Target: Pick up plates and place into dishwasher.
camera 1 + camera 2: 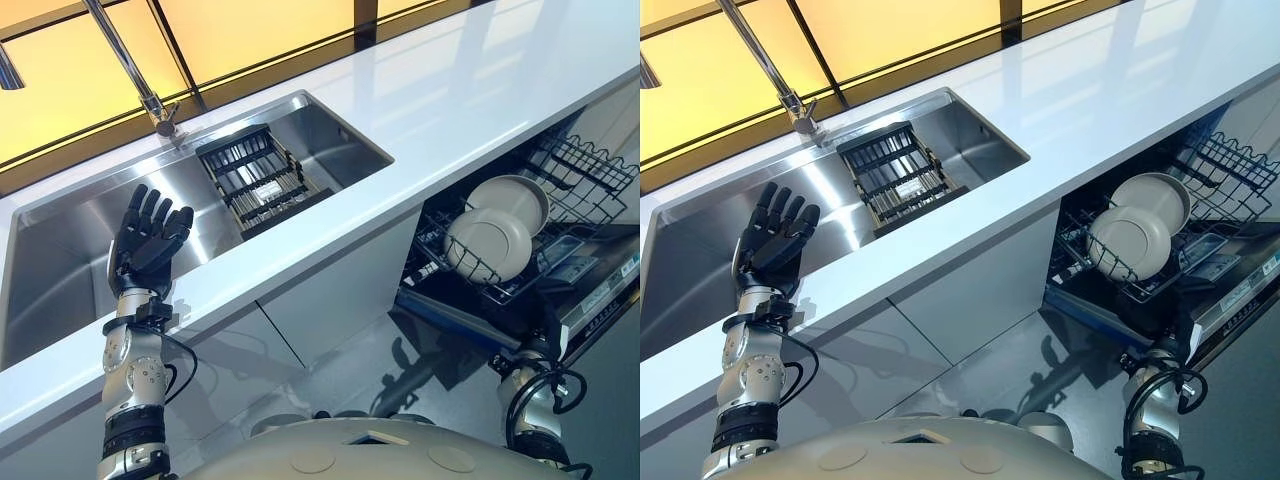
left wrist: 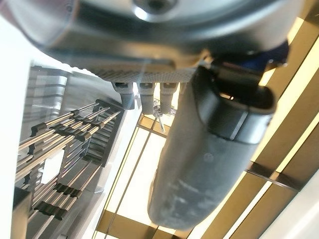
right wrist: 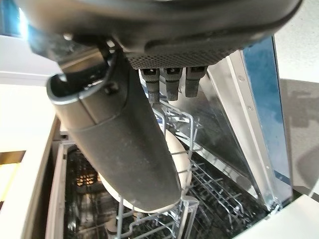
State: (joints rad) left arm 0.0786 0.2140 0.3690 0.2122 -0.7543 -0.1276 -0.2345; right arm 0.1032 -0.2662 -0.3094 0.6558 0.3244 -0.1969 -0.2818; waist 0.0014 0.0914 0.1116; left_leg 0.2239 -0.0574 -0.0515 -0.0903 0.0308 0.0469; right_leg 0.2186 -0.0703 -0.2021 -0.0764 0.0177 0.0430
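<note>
I see two pale plates (image 1: 490,243) standing on edge side by side in the dishwasher's wire rack (image 1: 590,170), which is pulled out below the white counter (image 1: 470,100) at my right. My right hand (image 3: 124,149) is down by that rack; its wrist camera looks past the thumb at one plate among the wires, the fingers straight and holding nothing. My left hand (image 1: 148,240) is raised over the steel sink (image 1: 70,240), fingers spread apart and empty. In the sink a dark slatted drain rack (image 1: 255,175) sits near the tap (image 1: 150,100). The counter runs bare along the sink's front edge, with grey floor (image 1: 340,370) below the cabinet fronts between sink and dishwasher. Yellow window panels (image 1: 250,30) line the wall behind.
</note>
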